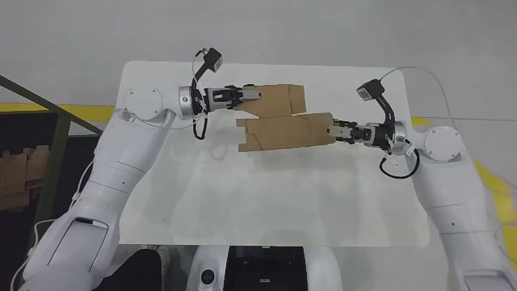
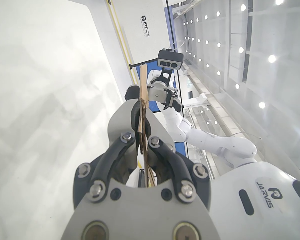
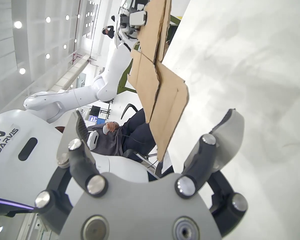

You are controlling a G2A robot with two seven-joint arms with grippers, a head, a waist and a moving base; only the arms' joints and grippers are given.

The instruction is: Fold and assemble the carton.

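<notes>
The carton (image 1: 279, 121) is a flat piece of brown corrugated board, held over the middle of the far half of the white desk (image 1: 283, 202), broad face toward the top camera. It stretches between the two arms. Slits divide it into panels and flaps, and the part nearer the left arm sits offset toward the desk's far edge.

The left pincer (image 1: 257, 94) is clamped tight on the carton's far-left panel. In its own wrist view the board (image 2: 143, 86) runs edge-on between the two closed fingers (image 2: 150, 123), its layers pressed together at the left pincer (image 2: 140, 116).

The right pincer (image 1: 331, 128) is at the carton's opposite end. In its wrist view the fingers (image 3: 76, 126) are spread wide, and a corner of the carton (image 3: 165, 96) reaches into the gap of the right pincer (image 3: 155, 118) without touching either finger. The left pincer (image 3: 142, 17) shows farther off, gripping the other end.

Behind the desk, a white panel (image 2: 140, 26) on a dark stand carries a short line of dark lettering.
</notes>
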